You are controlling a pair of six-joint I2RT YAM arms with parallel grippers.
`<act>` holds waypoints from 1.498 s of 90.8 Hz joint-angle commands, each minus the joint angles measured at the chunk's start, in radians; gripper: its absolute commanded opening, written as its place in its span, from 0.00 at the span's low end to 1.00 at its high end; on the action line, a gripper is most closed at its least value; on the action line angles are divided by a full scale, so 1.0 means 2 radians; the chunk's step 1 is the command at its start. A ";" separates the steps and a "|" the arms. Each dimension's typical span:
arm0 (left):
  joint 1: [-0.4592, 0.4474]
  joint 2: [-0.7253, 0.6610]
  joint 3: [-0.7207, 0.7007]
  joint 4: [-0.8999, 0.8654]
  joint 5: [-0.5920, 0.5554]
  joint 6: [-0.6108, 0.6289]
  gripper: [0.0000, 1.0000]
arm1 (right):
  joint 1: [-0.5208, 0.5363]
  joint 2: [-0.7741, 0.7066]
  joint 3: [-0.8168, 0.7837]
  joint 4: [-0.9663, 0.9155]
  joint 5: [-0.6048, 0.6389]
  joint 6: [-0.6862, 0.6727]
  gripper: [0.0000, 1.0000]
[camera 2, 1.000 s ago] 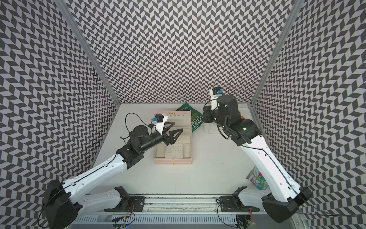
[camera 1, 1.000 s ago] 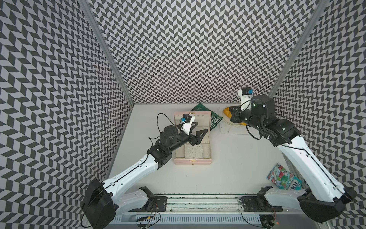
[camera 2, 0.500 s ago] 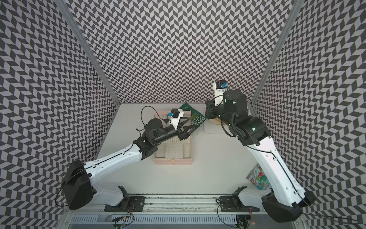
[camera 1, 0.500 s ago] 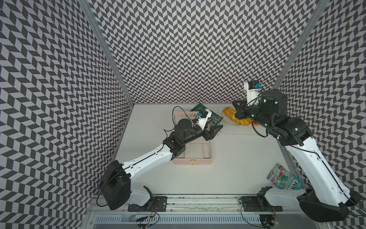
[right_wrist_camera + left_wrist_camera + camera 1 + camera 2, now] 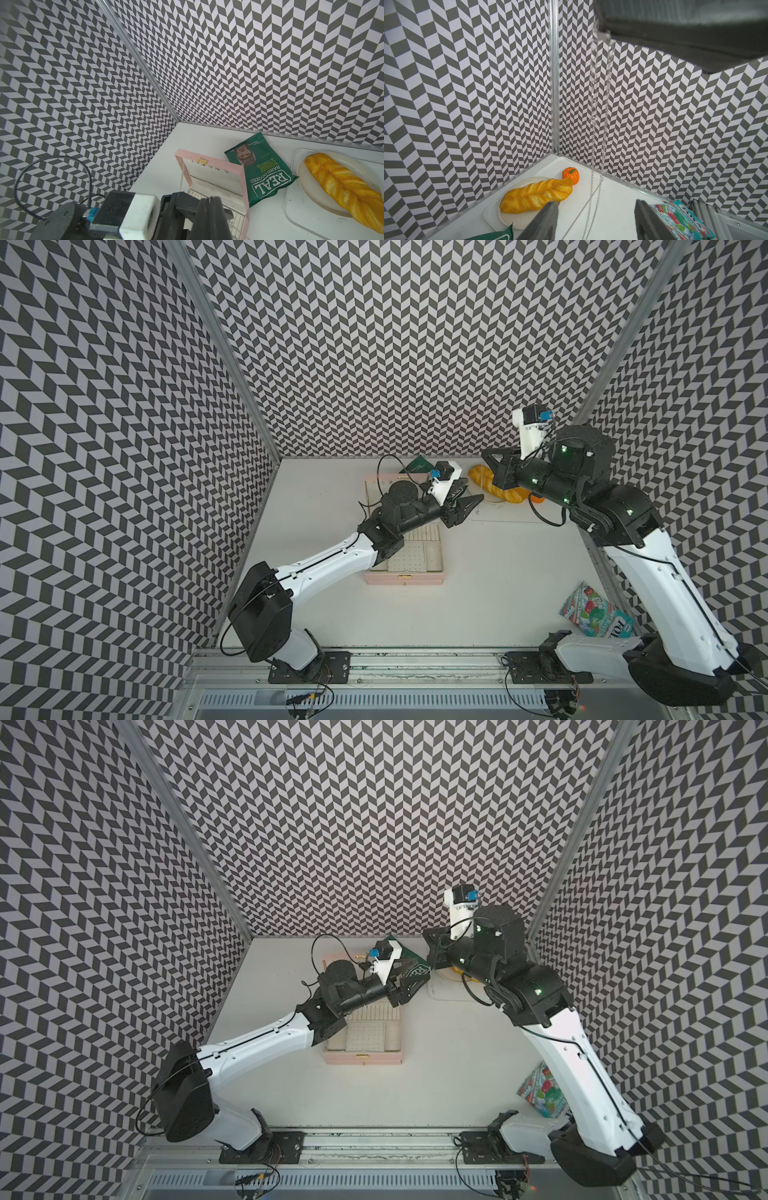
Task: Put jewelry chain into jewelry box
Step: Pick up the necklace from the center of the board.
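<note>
The right gripper (image 5: 210,200) is pressed fully closed. In the left wrist view it shows as a dark block overhead with the jewelry chain (image 5: 593,116) pinched at its tip. The chain hangs down from there in two thin silvery strands, well above the tabletop (image 5: 478,593). The strands pass between the fingers (image 5: 550,216) of the left gripper (image 5: 596,202), which stand apart with nothing held. Neither finger can be seen touching the chain, and its lowest part runs out of view.

In both top views the two grippers point at each other near the back of the tabletop, the right one higher. The left arm reaches across the jewelry box (image 5: 403,578), which lies open with its pink lid (image 5: 228,168) tipped back and its cream inside facing up. The chain is outside the box, off its far right corner.

A green crisp bag (image 5: 264,174) lies just beside the lid. Beyond it, a braided bread (image 5: 537,195) rests on a pale plate (image 5: 508,218), with a small orange pumpkin (image 5: 571,176) at its end. A colourful sweets packet (image 5: 594,616) lies near the right arm's base.
</note>
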 commanded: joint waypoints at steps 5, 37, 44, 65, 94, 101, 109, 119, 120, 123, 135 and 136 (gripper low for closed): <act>-0.004 0.020 0.038 0.006 -0.009 0.010 0.57 | 0.002 -0.010 0.014 0.021 -0.012 0.010 0.00; -0.005 0.041 0.059 -0.011 -0.024 0.013 0.46 | 0.002 -0.017 0.012 0.025 -0.013 0.011 0.00; -0.004 0.040 0.055 -0.007 -0.022 0.010 0.45 | 0.002 -0.019 0.011 0.026 -0.013 0.011 0.00; -0.004 0.039 0.042 0.007 -0.014 0.003 0.38 | 0.002 -0.023 0.007 0.029 -0.012 0.012 0.00; -0.004 0.043 0.051 0.004 -0.012 0.009 0.33 | 0.002 -0.030 -0.002 0.032 -0.006 0.011 0.00; -0.005 0.045 0.051 0.004 -0.011 0.008 0.33 | 0.002 -0.029 -0.003 0.032 -0.006 0.010 0.00; -0.004 0.044 0.050 0.004 -0.010 0.006 0.28 | 0.002 -0.030 -0.003 0.032 -0.005 0.010 0.00; -0.005 0.043 0.046 0.003 -0.009 0.006 0.26 | 0.002 -0.030 -0.003 0.032 -0.005 0.010 0.00; -0.004 0.042 0.045 0.003 -0.009 0.006 0.26 | 0.002 -0.030 -0.003 0.032 -0.005 0.010 0.00; -0.004 0.041 0.044 0.004 -0.009 0.005 0.26 | 0.002 -0.030 -0.003 0.032 -0.004 0.010 0.00; -0.004 0.039 0.038 0.006 -0.006 0.001 0.26 | 0.002 -0.033 -0.007 0.034 -0.004 0.012 0.00; -0.004 0.039 0.037 0.007 -0.006 0.000 0.26 | 0.002 -0.034 -0.007 0.034 -0.004 0.012 0.00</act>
